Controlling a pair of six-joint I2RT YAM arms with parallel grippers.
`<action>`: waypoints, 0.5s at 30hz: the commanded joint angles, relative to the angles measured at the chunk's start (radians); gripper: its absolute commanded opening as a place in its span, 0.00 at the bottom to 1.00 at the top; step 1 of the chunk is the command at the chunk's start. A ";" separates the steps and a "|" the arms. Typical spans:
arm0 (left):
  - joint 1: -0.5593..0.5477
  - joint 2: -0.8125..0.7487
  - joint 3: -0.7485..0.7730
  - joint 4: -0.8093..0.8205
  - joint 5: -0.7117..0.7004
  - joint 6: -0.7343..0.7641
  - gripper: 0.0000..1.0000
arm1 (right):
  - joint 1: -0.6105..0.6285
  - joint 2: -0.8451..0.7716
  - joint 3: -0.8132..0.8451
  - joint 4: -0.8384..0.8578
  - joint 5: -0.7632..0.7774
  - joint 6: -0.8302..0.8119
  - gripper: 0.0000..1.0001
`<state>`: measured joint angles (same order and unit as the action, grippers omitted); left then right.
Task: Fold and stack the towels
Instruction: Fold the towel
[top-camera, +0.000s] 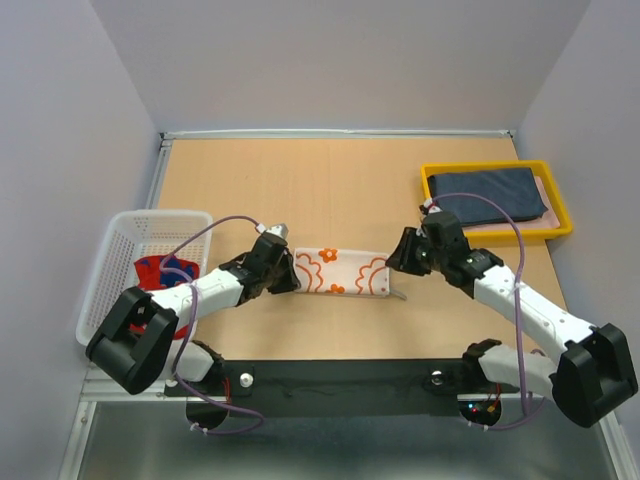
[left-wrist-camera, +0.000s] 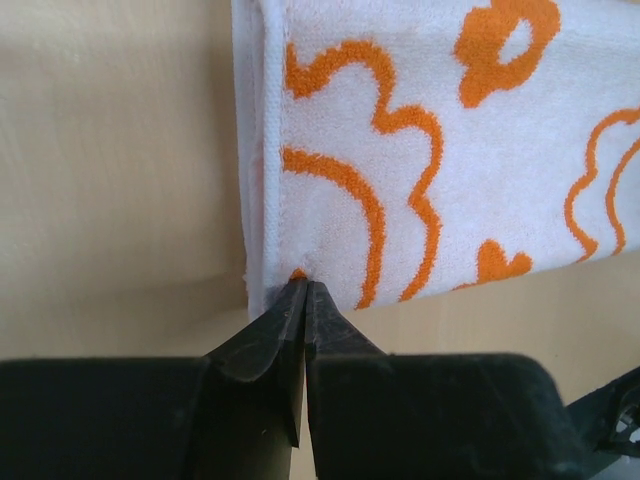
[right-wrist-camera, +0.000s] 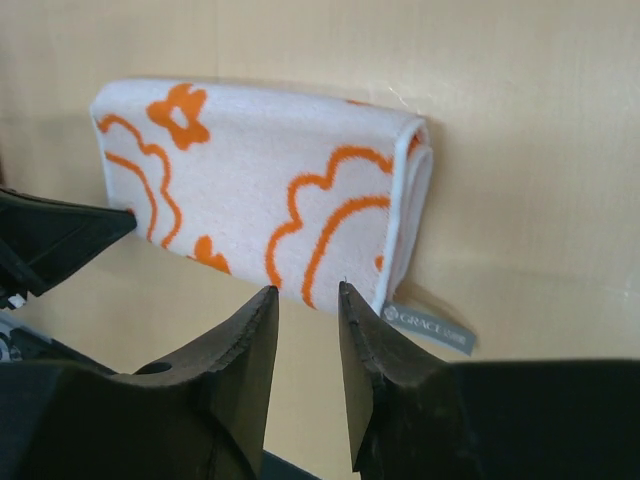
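A white towel with orange flower pattern (top-camera: 342, 271) lies folded into a long strip on the table between my two grippers. My left gripper (top-camera: 287, 272) is at its left end. In the left wrist view its jaws (left-wrist-camera: 305, 287) are pressed together on the near corner of this towel (left-wrist-camera: 430, 160). My right gripper (top-camera: 397, 262) is at the right end. In the right wrist view it (right-wrist-camera: 307, 290) stands open just short of the towel's (right-wrist-camera: 250, 170) near edge, with nothing between the fingers. A dark navy towel (top-camera: 490, 195) lies folded in the tray.
The yellow tray (top-camera: 497, 166) sits at the back right. A white mesh basket (top-camera: 150, 225) at the left holds a red towel with blue patches (top-camera: 163, 272). A grey brand label (right-wrist-camera: 428, 326) sticks out from the patterned towel's right end.
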<state>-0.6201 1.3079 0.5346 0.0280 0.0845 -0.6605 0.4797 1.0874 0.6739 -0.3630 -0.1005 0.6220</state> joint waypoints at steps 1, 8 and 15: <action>0.028 -0.006 0.067 -0.054 -0.072 0.061 0.13 | 0.008 0.054 0.055 0.061 -0.132 0.010 0.36; 0.045 0.047 0.082 -0.053 -0.077 0.085 0.13 | 0.007 0.221 -0.075 0.243 -0.229 0.039 0.35; 0.059 0.050 0.096 -0.069 -0.134 0.098 0.13 | 0.008 0.191 -0.155 0.213 -0.163 0.012 0.35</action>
<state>-0.5739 1.3586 0.5896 -0.0021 0.0006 -0.5930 0.4793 1.3258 0.5301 -0.1623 -0.2913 0.6514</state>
